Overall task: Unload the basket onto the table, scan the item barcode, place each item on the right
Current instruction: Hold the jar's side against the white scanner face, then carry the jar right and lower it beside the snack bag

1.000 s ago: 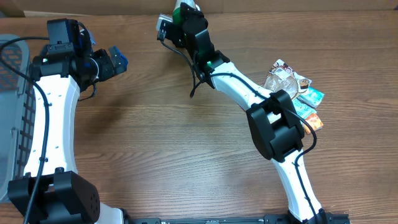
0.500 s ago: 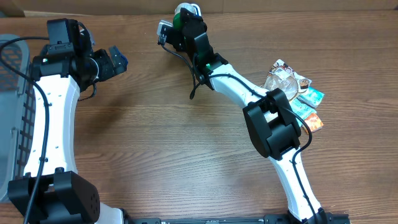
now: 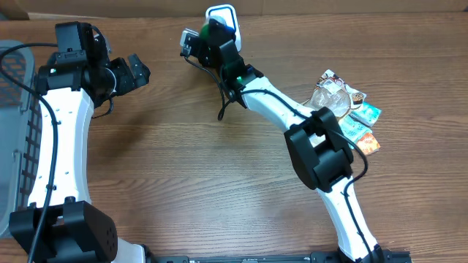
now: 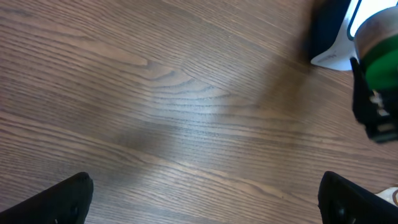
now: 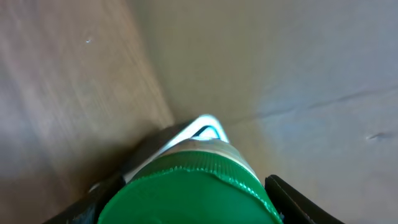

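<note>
Progress looks to be past the pick-up and into the presenting. The right arm (image 3: 270, 95) reaches across the desk (image 3: 183, 168) to its far edge, and the right jaws are part-closed on a green-capped container (image 5: 186, 186), with a dark finger on either side of the cap in the right wrist view. From overhead the container sits just in front of the white scanner (image 3: 221, 14), near it or touching, I cannot tell which. The right wrist view shows the scanner's white frame just past the cap. Whether the barcode faces the scanner is not visible in any view, since cap and jaws hide the label side, and nothing shows that a read has registered. As I judge it, the lifting and carrying are done. What is left is to turn or hold the container until the code reads, then set it down. The left jaws stand wide and hold nothing, hovering over bare wood on the left of the desk, apart from the scanner. A grey basket (image 3: 14, 109) sits at the desk's left edge. A small heap of packets (image 3: 351, 109) lies by the right arm's elbow. They may be further items awaiting a scan, though that is a guess.
</note>
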Controlling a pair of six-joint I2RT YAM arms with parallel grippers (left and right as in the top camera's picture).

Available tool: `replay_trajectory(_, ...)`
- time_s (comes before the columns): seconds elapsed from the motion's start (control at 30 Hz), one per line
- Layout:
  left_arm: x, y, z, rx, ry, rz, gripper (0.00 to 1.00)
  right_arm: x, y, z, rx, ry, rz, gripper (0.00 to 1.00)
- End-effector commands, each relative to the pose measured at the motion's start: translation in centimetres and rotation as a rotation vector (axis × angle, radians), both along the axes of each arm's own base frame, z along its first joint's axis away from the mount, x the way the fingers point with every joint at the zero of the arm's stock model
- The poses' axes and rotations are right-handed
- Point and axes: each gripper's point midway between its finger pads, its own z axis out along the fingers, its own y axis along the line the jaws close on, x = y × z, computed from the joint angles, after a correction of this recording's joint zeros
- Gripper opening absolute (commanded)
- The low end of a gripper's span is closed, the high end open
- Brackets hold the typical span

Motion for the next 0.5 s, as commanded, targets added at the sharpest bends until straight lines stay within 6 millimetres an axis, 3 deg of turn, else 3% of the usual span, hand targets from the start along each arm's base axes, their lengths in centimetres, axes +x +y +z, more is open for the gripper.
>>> replay_trajectory(0.0, 0.1, 0.2, 0.1, 0.005, -0.004, 0.007, 1.00, -1.8, -1.6, 11.9, 0.221, -0.059, -0.081, 0.38)
replay_trajectory(0.13, 0.1, 0.2, 0.1, 0.005, -0.004, 0.007, 1.00, -5.3, -2.2, 14.1, 0.353, 0.113, -0.082, 0.38)
replay_trajectory(0.27, 0.1, 0.2, 0.1, 0.005, -0.004, 0.007, 1.00, -11.6, -1.5, 14.9, 0.542, 0.438, -0.035, 0.40)
replay_trajectory(0.33, 0.1, 0.2, 0.1, 0.005, -0.004, 0.007, 1.00, -14.9, -1.6, 14.6, 0.613, 0.623, -0.034, 0.42)
replay_trajectory(0.47, 0.1, 0.2, 0.1, 0.005, -0.004, 0.007, 1.00, -21.2, -2.2, 11.9, 0.603, 0.970, -0.050, 0.42)
